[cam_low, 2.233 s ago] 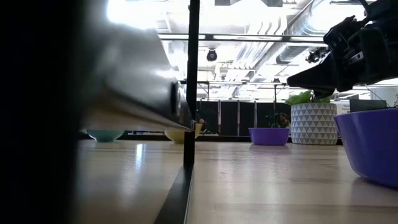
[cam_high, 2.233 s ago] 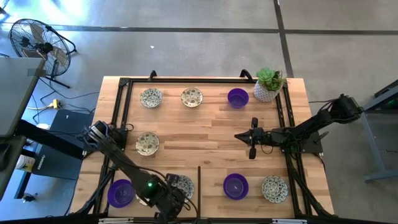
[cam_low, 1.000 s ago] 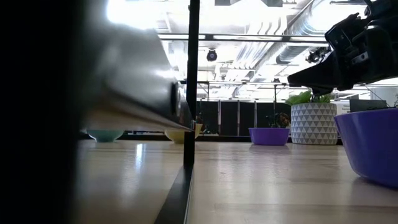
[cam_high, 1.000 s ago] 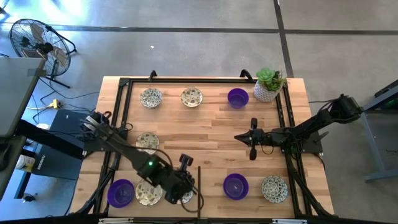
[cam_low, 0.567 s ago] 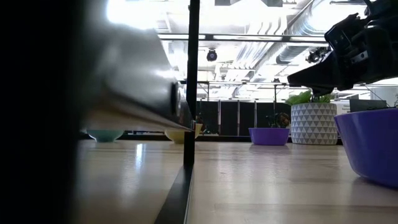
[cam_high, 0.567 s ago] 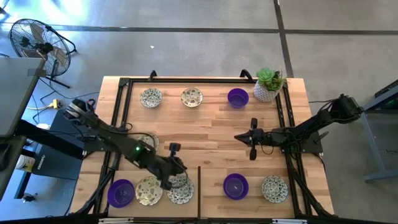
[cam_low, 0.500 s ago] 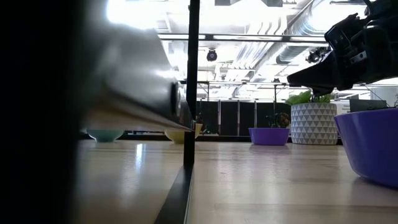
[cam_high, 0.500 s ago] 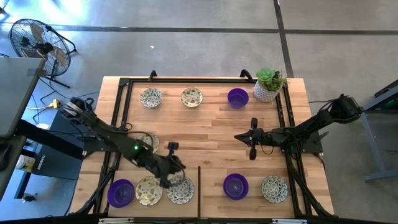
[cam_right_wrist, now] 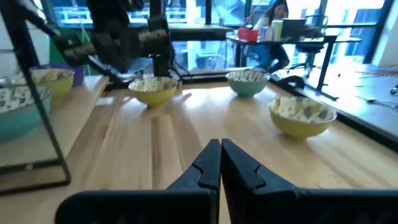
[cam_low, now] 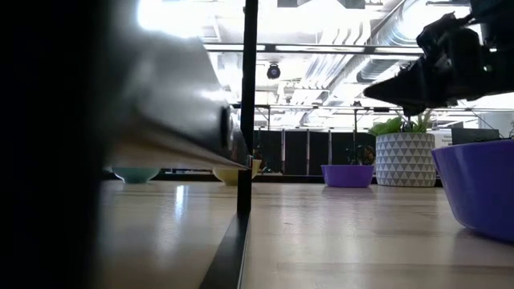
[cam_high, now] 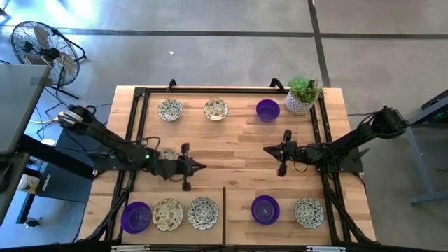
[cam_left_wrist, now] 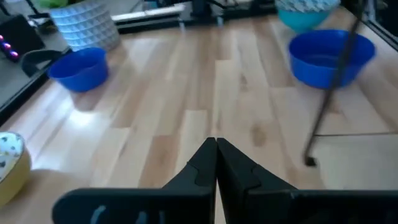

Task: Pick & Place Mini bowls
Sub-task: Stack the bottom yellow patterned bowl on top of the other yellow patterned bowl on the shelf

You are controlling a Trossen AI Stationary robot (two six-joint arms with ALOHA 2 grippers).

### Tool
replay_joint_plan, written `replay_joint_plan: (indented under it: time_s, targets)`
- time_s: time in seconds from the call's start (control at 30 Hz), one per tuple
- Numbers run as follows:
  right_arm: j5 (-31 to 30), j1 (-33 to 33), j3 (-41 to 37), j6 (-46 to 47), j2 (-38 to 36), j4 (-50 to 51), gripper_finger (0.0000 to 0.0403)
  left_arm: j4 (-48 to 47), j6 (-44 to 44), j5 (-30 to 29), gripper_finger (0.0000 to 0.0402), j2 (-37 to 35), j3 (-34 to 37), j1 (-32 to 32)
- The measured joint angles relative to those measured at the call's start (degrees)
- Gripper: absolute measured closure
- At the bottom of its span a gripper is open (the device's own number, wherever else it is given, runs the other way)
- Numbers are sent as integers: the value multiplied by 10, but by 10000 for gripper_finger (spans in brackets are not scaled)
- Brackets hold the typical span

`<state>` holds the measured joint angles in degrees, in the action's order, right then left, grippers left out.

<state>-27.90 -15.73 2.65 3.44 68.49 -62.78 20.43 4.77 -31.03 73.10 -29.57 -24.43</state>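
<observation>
**A:** Report progress.

**B:** Count nine mini bowls (cam_high: 215, 108) on the table (cam_high: 238, 140).
- Find three in the row level with the plant pot (cam_high: 302, 96): a purple bowl (cam_high: 267, 109) just beside the pot, then two patterned ones farther along.
- Find five along the edge opposite the plant pot. A close-packed trio (cam_high: 168, 214), one purple and two patterned, fills the corner diagonally across from the pot. A looser pair (cam_high: 287, 211), one purple and one patterned, sits straight across from it.
- Find the ninth bowl (cam_high: 168, 155), patterned, midway between the two rows on the side away from the pot, half hidden under the left arm.

**A:** Judge done versus left.

**B:** Treat the trio as placed, since it sits rim to rim in a line. Treat the other six as probably pending, the half-hidden ninth bowl likeliest next. Cannot tell the intended final layout from these views.

**A:** State the tool condition.

**B:** Left gripper (cam_high: 199, 166): fully closed, fingertips pressed together, nothing between them. Held above bare wood near the table's middle, well apart from the plant pot, just past the ninth bowl and not touching it.

Right gripper (cam_high: 268, 149): likewise closed and empty. Waits above bare wood on the pot's side of the table, near the middle, tip aimed toward the left gripper.
</observation>
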Motion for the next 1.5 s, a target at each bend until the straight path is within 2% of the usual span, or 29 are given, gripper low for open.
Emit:
replay_joint_plan:
  time_s: [0.2, 0.37, 0.47, 0.7, 0.97, 1.17, 1.33, 1.5]
  targets:
    - [-21, -1, 28, -7, 0, 10, 403, 159, -40, 76, 401, 0, 68, 61]
    - [-72, -1, 52, -23, 0, 54, 403, 248, -64, 115, 401, 0, 109, 108]
    - [-94, -1, 66, -25, 0, 79, 403, 260, -65, 124, 401, 0, 119, 131]
    - [-103, 0, 93, -14, 0, 122, 403, 261, -74, 167, 401, 1, 119, 167]
    - [-189, 0, 133, -5, 0, 184, 403, 266, -75, 175, 401, 1, 118, 204]
    - [-207, 0, 184, 7, -1, 287, 403, 256, -83, 190, 401, 1, 118, 223]
    - [-130, 13, 262, 72, -21, 497, 402, 252, -102, 192, 401, 1, 118, 223]
    - [-84, 34, 337, 139, -26, 683, 402, 249, -106, 189, 401, 1, 118, 223]
